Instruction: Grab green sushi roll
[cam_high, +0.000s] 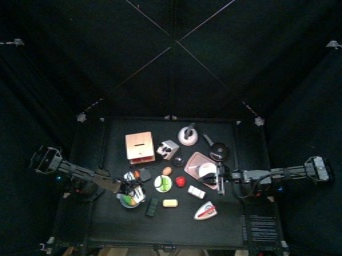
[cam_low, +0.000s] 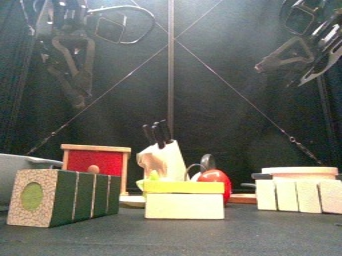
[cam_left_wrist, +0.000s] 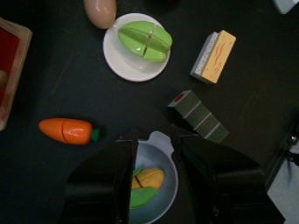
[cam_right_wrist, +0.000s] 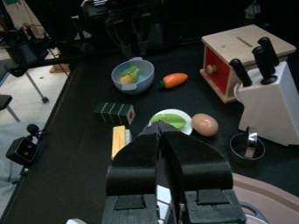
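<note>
Table: small black table (cam_high: 227, 215) inside black curtains.
Roll: stubby dark green sushi roll (cam_left_wrist: 197, 116) lies free beside the pale blue bowl (cam_left_wrist: 160, 179).
Left gripper (cam_left_wrist: 156, 150): jaws wide, empty, above the bowl.
Right gripper (cam_right_wrist: 162, 137): jaws together, resting apart.
Progress: grasp not yet made.

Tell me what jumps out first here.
Up front, the dark green sushi roll lies a little left of the table's centre. The left tool hangs open over the bowl, the roll just beyond it. Behind sit a red box and knife block.
</note>
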